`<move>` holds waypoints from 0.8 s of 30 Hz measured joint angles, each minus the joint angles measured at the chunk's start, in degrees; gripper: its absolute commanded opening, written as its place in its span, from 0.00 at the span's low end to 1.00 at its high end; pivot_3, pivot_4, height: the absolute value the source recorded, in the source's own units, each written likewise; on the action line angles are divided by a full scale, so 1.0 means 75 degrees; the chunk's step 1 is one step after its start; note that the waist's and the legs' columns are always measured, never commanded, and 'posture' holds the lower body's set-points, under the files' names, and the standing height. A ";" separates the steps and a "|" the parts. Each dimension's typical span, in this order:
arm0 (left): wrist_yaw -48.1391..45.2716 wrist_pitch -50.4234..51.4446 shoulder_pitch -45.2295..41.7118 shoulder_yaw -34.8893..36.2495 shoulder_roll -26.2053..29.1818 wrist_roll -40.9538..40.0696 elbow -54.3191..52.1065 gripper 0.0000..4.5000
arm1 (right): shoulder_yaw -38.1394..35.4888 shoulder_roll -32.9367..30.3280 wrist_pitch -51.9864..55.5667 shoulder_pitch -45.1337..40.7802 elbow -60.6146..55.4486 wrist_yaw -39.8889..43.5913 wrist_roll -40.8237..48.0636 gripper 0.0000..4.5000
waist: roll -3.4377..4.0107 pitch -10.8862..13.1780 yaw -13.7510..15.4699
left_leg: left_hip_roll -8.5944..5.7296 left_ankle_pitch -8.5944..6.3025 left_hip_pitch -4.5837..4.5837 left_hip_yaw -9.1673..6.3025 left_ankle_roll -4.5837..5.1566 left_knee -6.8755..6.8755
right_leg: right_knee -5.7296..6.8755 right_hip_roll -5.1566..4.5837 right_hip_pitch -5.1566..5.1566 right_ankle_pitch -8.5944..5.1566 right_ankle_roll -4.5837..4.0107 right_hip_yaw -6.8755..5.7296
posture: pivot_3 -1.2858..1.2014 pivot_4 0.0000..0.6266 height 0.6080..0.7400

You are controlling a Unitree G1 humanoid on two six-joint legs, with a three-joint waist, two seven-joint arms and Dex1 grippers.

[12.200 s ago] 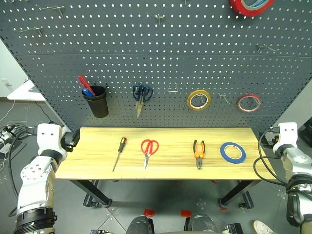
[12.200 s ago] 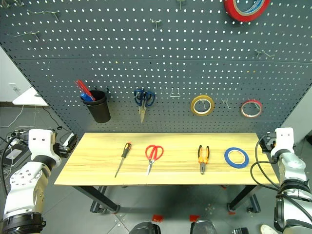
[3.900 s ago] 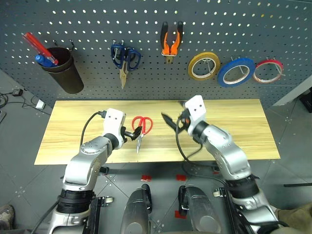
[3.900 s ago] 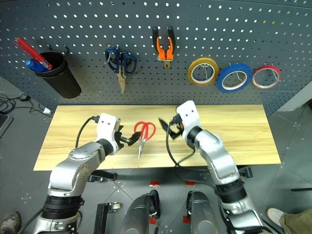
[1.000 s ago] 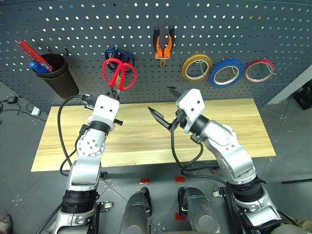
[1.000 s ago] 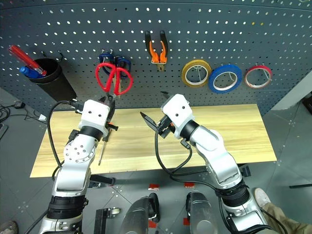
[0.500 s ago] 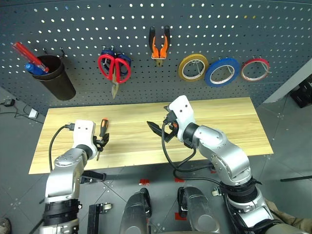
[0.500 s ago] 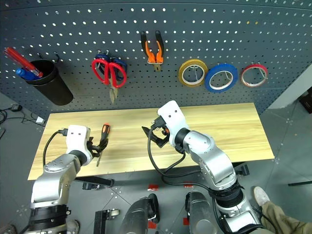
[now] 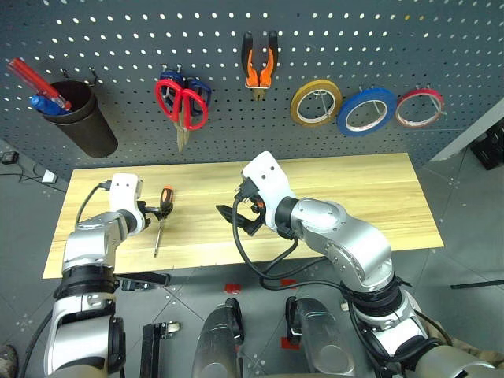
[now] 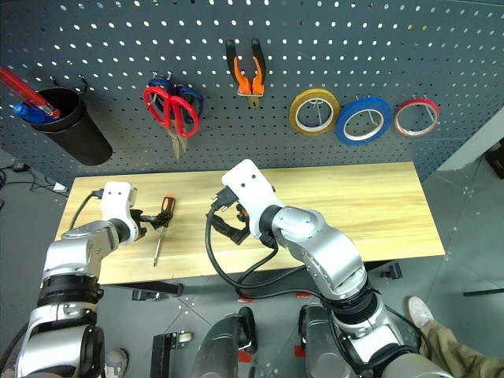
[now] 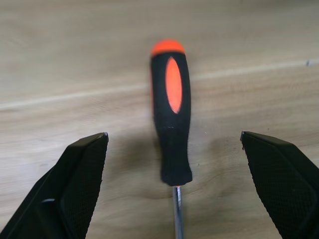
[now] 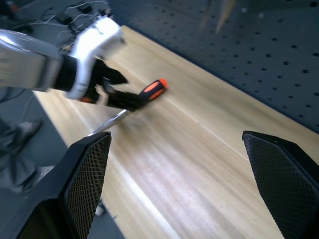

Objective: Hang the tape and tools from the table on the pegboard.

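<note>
left gripper (image 11: 174,184): wide open, above the screwdriver (image 9: 161,216) handle, holding nothing
right gripper (image 9: 236,216): open, empty, above the table (image 9: 354,197)
screwdriver: flat on the table's left part

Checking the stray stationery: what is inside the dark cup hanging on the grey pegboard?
A red pen and a blue one stick out of the dark cup. Their lower ends and the cup's bottom are hidden by its wall.

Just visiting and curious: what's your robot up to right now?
Left gripper open above the screwdriver on the table. Right gripper open, empty. Nothing in the way.
</note>
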 measured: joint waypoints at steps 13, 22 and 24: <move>-0.0207 -0.1273 -0.1279 -0.0668 0.0103 0.0635 0.2352 0.66 | 0.0556 -0.0817 -0.0657 -0.0308 -0.0367 0.1012 0.0539 1.00 | 0.0002 0.0079 -0.0066 | 0.0000 0.0000 -0.0003 0.0008 0.0000 0.0001 | 0.0000 -0.0004 -0.0003 -0.0001 0.0001 0.0004 | 0.40 0.59 1.00; -0.0703 -0.1397 0.0001 -0.0608 0.0384 0.0458 0.0822 0.17 | 0.0586 -0.1150 -0.1423 -0.0445 0.0123 0.1099 0.0358 1.00 | -0.0046 0.0031 -0.0166 | -0.0001 0.0002 -0.0012 0.0008 -0.0005 0.0003 | 0.0002 -0.0006 -0.0006 0.0002 -0.0001 -0.0004 | 0.41 0.38 1.00; -0.0762 -0.1345 0.0537 -0.0562 0.0508 0.0402 0.0114 0.17 | 0.0584 -0.1219 -0.1639 -0.0491 0.0246 0.1141 0.0258 1.00 | -0.0063 -0.0011 -0.0191 | 0.0000 0.0003 -0.0017 0.0005 -0.0005 0.0003 | 0.0002 -0.0006 -0.0007 0.0002 -0.0002 -0.0010 | 0.41 0.36 1.00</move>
